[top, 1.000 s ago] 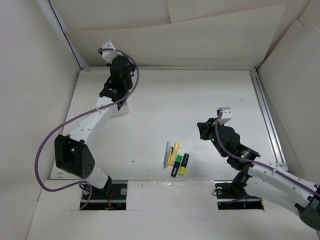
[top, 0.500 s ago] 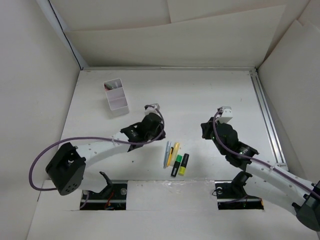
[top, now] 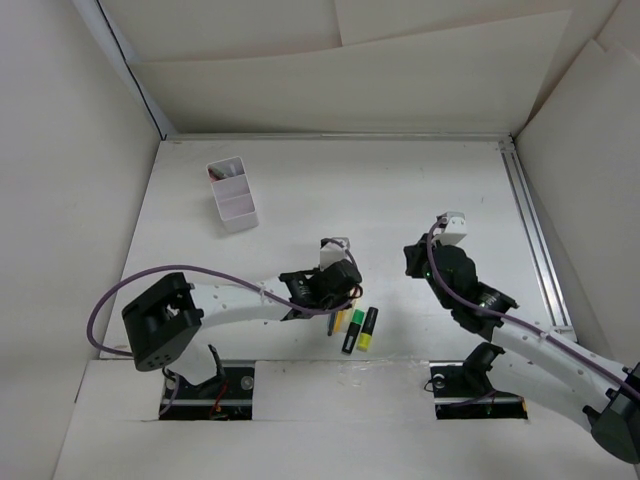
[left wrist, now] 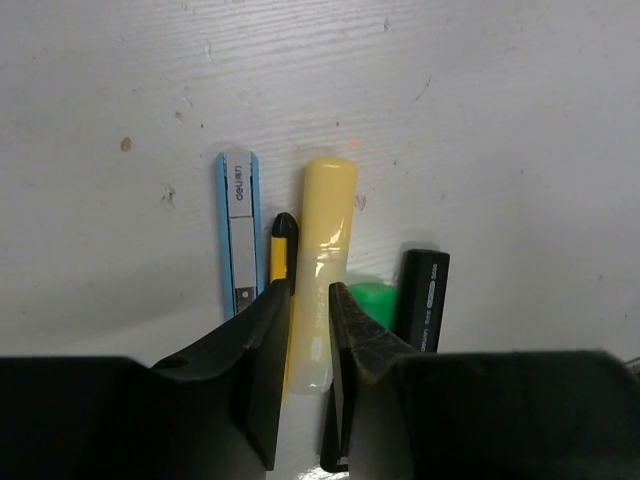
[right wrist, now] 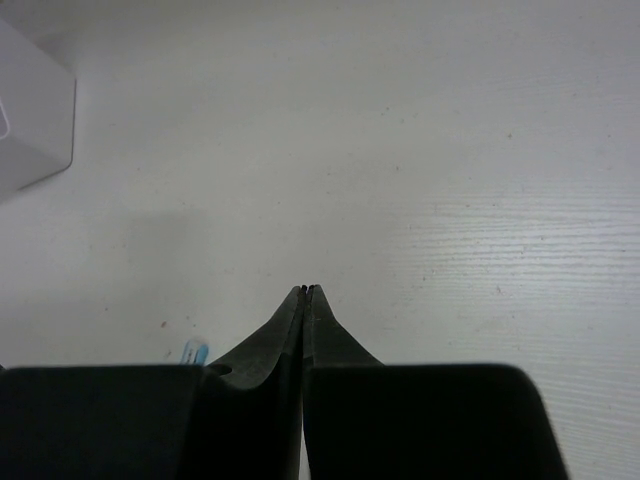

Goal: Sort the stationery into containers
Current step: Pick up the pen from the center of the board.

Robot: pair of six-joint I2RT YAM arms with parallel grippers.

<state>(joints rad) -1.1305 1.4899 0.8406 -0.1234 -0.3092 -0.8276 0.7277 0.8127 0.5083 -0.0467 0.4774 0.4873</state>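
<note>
Left hand (left wrist: 310, 292), jaws slightly parted, straddles the yellow pen (left wrist: 328, 210) lying on the counter (left wrist: 450, 100). It should centre clear of the neighbouring black-tipped pen (left wrist: 282, 235) before gripping. Right hand (right wrist: 303, 291) is pinched closed, empty.

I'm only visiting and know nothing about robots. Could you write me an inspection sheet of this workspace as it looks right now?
Surface: white table, a few small specks.
Job's things: white three-compartment plastic box at far left, with a red item in its far compartment. A blue-grey pen, thin yellow-and-black pen, pale yellow pen, green highlighter and yellow highlighter lie side by side near the front edge.
Clutter: nothing seen.
Grippers: left gripper open, jaws either side of the pale yellow pen. Right gripper shut, empty, over bare table.
Cables: purple cables run along both arms.
Surroundings: cream panel walls; metal rail along the right edge.
</note>
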